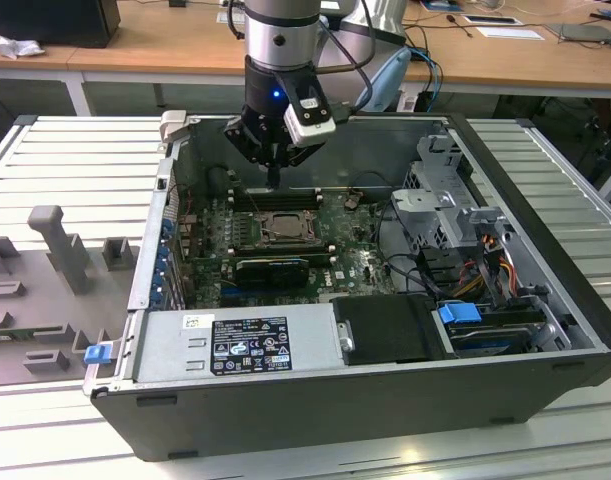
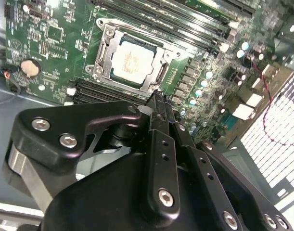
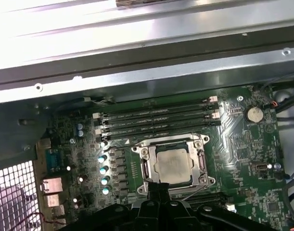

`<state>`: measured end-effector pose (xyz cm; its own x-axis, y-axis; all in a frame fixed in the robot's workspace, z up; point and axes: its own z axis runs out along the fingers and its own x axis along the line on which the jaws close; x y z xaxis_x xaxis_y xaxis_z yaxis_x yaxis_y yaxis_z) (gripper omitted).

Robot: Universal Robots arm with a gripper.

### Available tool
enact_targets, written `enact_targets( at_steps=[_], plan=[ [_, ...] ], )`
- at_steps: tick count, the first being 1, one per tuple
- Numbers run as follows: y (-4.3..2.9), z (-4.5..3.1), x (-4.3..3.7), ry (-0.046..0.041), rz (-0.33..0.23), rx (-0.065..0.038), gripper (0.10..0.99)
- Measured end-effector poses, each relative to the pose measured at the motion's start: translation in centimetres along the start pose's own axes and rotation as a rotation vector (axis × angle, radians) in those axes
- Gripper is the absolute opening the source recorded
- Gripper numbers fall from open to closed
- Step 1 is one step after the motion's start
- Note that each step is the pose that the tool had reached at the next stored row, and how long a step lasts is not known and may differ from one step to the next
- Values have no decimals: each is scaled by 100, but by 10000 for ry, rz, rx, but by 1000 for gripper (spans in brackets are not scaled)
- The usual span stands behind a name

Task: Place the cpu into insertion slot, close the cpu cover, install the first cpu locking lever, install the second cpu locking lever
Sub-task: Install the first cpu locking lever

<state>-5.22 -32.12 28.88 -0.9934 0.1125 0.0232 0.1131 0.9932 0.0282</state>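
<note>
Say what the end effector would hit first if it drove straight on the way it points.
Most likely the edge of the cpu cover: the end effector, shut, aims at its rim beside the cpu. Depth is unclear, so the neighbouring memory slots are possible.

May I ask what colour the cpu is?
The cpu is pale silver-beige, clearest in the second wrist view.

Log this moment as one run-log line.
gripper: shut, low over motherboard, beside cpu | cpu: seated on board | cpu cover: flat around cpu

Bright, even light; white glare on ribbed table [image 3: 50,29]
</note>
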Motion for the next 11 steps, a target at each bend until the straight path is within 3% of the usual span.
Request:
enact_targets(
  at_steps=[4, 6, 9, 11],
  plan=[
    [-11, 35, 85, -87, -94, -6, 106],
    [-21, 54, 161, -215, -98, -20, 106],
    [-25, 69, 186, -359, -138, -39, 106],
    [-26, 83, 187, -361, -531, -36, 106]
  ],
)
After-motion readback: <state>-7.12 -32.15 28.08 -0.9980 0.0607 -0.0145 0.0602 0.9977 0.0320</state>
